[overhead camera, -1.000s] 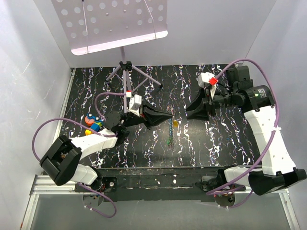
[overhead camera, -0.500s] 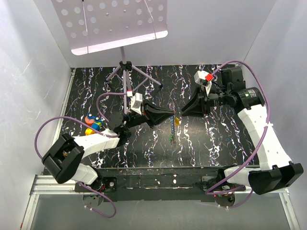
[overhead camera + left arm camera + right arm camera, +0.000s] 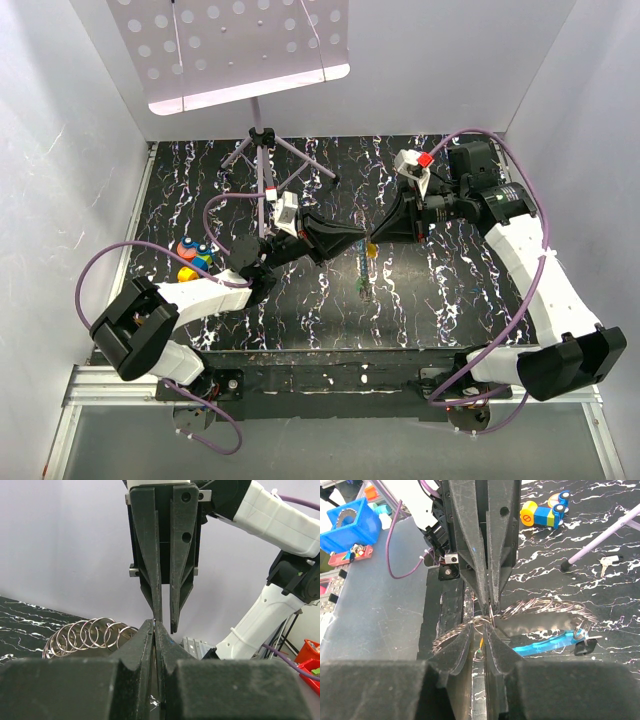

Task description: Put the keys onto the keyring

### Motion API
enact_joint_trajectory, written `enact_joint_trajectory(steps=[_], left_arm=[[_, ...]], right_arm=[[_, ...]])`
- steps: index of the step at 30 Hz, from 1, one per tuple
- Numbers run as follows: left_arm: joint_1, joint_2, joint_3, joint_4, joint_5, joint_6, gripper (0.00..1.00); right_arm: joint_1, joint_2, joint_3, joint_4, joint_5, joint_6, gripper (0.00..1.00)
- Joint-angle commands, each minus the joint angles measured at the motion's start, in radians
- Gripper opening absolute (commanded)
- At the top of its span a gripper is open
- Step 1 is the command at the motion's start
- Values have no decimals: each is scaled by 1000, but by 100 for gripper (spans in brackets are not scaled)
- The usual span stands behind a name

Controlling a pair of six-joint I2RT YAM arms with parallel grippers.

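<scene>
My left gripper [image 3: 358,241] and right gripper [image 3: 374,240] meet tip to tip above the middle of the mat. The left gripper [image 3: 155,623] is shut on a thin wire keyring [image 3: 489,616]. The right gripper [image 3: 481,629] has its jaws a narrow gap apart on either side of that ring. A coil of metal rings [image 3: 545,607] trails from it. One of the keys, a small yellow-orange piece [image 3: 371,252], hangs just below the tips. A bright blue strip [image 3: 547,641] with a dark-headed key [image 3: 582,649] hangs below too.
A music stand's tripod [image 3: 262,150] stands at the back of the black marbled mat [image 3: 460,290]. Coloured toy blocks [image 3: 192,256] lie at the left edge. A small silver key [image 3: 605,562] lies on the mat beside a tripod leg.
The right arm moved slightly left until its tips met the left gripper's, and its jaws narrowed. The left gripper barely moved, staying shut.
</scene>
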Motion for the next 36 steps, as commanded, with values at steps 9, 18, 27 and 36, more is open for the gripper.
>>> enact_joint_trajectory(steps=[9,18,27,36], left_arm=[[-10,-27,14,75,-48,-3,0],[-12,-26,12,80,-48,-7,0],[-10,-26,8,89,-44,-10,0],[-12,-47,-12,77,-36,13,0]], right_arm=[[8,10,-12,71,-47,52,11],[14,16,-20,86,-47,61,4],[16,16,-29,86,-64,58,1],[13,25,49,-143,-116,-175,36]])
